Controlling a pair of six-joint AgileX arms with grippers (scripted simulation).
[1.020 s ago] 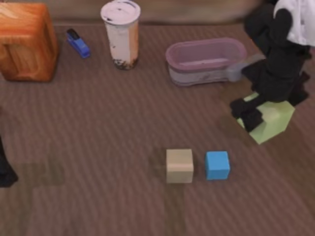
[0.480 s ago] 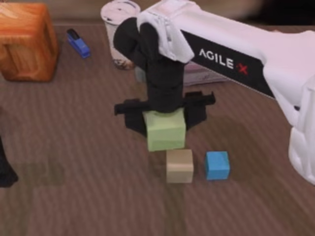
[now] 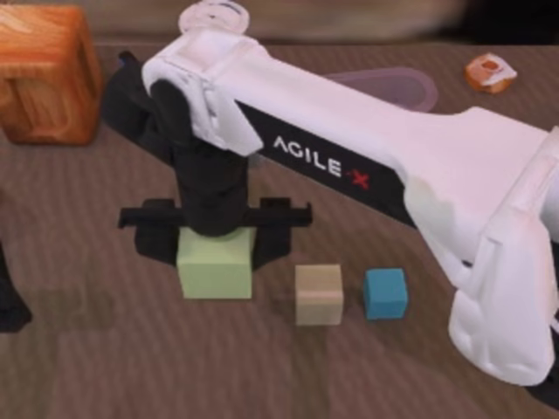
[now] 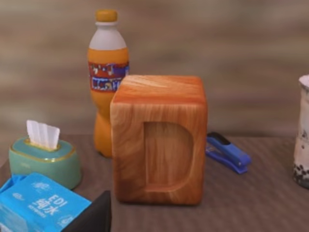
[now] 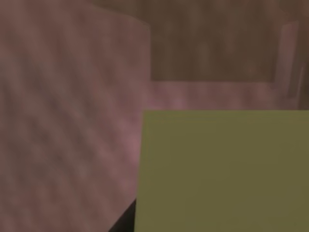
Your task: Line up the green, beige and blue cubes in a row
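The green cube (image 3: 215, 272) is held above the table, left of the beige cube (image 3: 319, 295), with a gap between them. The blue cube (image 3: 385, 293) sits just right of the beige one. My right gripper (image 3: 215, 249) reaches across from the right and is shut on the green cube, a black finger on each of its sides. In the right wrist view the green cube (image 5: 222, 169) fills the near part of the picture. My left gripper (image 3: 7, 305) stays parked at the table's left edge.
An orange wooden block (image 3: 44, 74) stands at the back left, with a blue stapler (image 4: 227, 152) beside it. A cup (image 3: 214, 16) and a pink tub (image 3: 393, 83) are partly hidden behind my right arm. A soda bottle (image 4: 107, 72) and tissue box (image 4: 43, 159) show in the left wrist view.
My right gripper has carried the green cube from the right side, over the middle, to the left of the beige cube and lower. The beige and blue cubes have not moved.
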